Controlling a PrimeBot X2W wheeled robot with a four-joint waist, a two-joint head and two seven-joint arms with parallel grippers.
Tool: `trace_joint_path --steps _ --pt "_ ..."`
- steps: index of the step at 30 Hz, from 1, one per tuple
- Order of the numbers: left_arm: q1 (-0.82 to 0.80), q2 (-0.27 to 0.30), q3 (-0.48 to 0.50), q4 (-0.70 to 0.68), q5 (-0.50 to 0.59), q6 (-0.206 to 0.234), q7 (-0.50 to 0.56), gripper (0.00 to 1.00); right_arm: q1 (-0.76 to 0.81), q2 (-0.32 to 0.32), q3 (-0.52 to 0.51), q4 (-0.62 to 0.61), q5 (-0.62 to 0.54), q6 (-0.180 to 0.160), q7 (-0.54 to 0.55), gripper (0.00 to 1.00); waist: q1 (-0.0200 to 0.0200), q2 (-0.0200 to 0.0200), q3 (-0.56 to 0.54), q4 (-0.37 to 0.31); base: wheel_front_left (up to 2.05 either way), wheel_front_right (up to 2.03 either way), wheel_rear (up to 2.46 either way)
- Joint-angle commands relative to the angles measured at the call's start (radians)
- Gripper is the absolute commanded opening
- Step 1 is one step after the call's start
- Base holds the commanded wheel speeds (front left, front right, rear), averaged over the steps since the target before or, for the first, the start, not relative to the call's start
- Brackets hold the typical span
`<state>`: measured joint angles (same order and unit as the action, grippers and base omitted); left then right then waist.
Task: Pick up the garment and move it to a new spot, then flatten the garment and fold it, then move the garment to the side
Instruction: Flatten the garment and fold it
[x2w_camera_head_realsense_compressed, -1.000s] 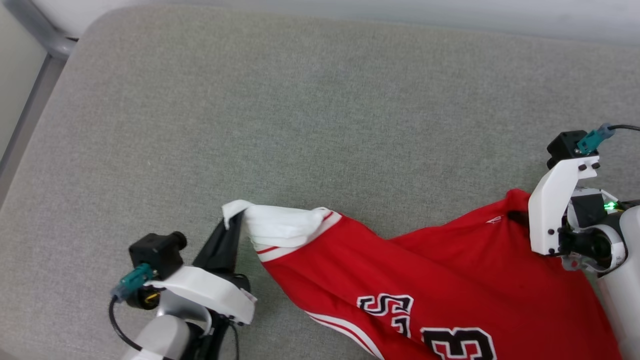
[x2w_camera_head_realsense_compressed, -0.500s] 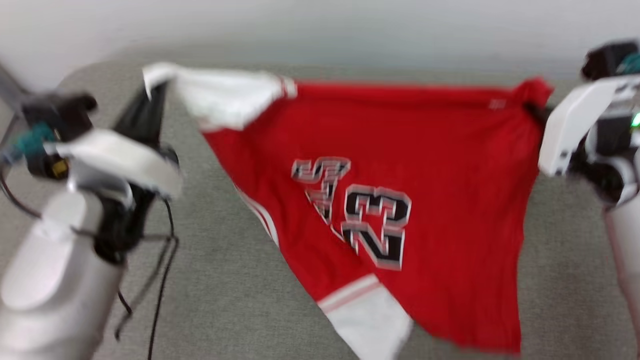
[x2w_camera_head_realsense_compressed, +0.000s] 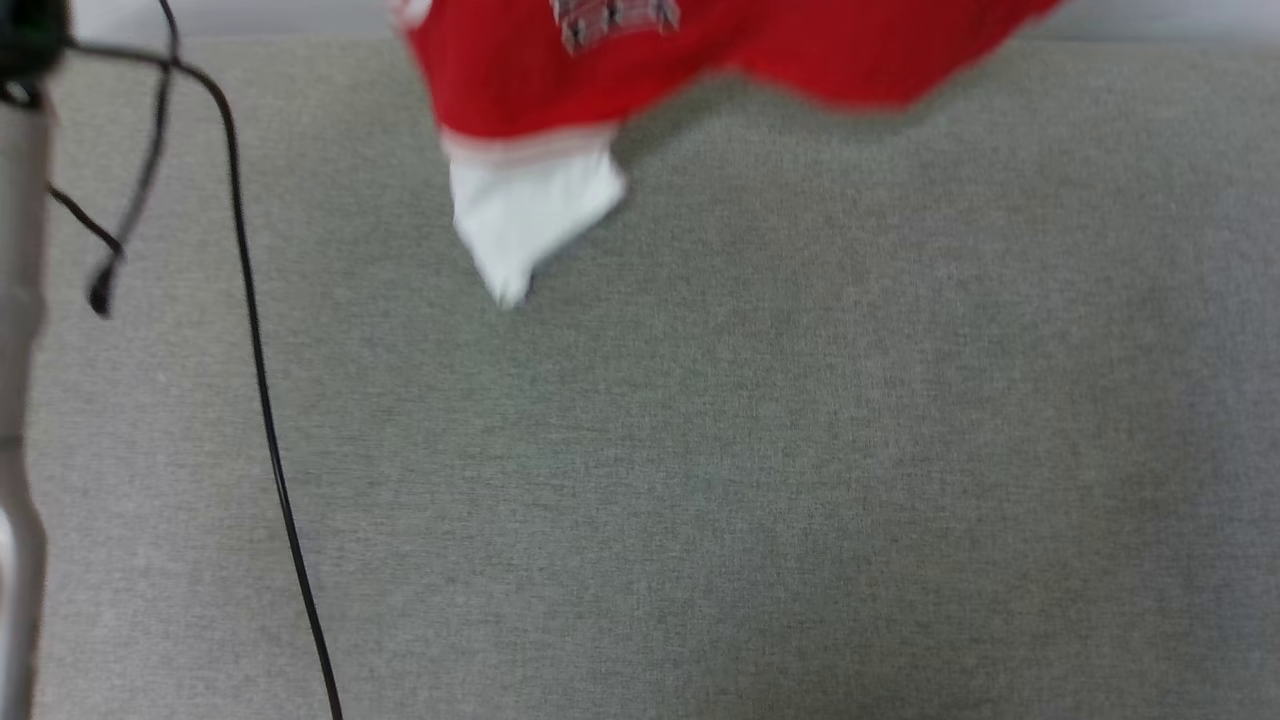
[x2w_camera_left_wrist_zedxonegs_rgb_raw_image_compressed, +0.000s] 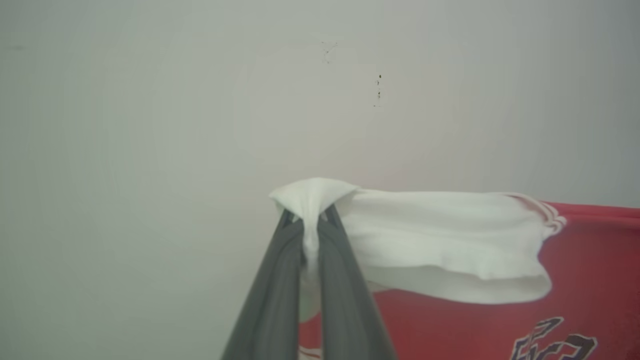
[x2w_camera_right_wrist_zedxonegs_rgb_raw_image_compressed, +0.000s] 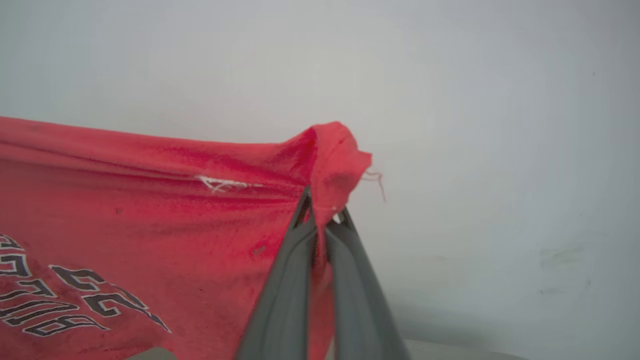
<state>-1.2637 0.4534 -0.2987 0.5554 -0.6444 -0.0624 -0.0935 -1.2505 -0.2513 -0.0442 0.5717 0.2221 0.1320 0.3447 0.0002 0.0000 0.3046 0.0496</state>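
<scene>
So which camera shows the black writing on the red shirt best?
The right wrist view: the black white-edged print is sharpest and largest there. The left wrist view catches a corner of it at the bottom edge; the head view shows a blurred scrap up top.

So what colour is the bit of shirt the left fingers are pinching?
White: the sleeve of the red garment, clearest in the left wrist view.
</scene>
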Motion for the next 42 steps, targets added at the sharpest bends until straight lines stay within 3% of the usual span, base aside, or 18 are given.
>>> trace_joint_path --steps 1,11,22,31,39,42 --pt "-0.055 0.01 0.014 0.032 0.004 -0.004 -0.018 0.0 -0.048 -0.005 -0.003 0.011 -0.011 -0.002 -0.028 0.0 -0.0002 0.0 0.034 -0.016 0.0 0.0 0.0" --pt "-0.233 0.003 0.014 0.223 -0.024 -0.045 -0.057 0.0 -0.201 0.014 0.01 0.125 -0.017 -0.002 -0.122 0.0 -0.0002 0.0 0.169 -0.029 0.0 0.0 0.0" --pt "-0.178 -0.03 -0.025 0.369 -0.11 -0.066 -0.096 0.0 -0.205 0.007 0.083 0.276 0.021 -0.002 -0.174 0.0 -0.0002 0.0 0.246 -0.005 0.0 0.0 0.0" --pt "0.066 -0.024 -0.126 0.316 -0.229 -0.067 -0.093 0.0 0.013 -0.014 0.188 0.301 0.104 -0.002 -0.227 0.0 -0.0002 0.0 0.11 0.013 0.0 0.0 0.0" --pt "0.406 -0.001 -0.158 0.226 -0.29 -0.066 -0.128 0.0 0.355 -0.04 0.243 0.247 0.215 -0.002 -0.263 0.0 -0.0002 0.0 -0.071 0.022 0.0 0.0 0.0" --pt "0.55 0.008 -0.148 0.175 -0.312 -0.042 -0.141 0.0 0.495 -0.061 0.25 0.209 0.251 -0.003 -0.265 0.0 -0.0002 0.0 -0.129 0.025 0.0 0.0 0.0"
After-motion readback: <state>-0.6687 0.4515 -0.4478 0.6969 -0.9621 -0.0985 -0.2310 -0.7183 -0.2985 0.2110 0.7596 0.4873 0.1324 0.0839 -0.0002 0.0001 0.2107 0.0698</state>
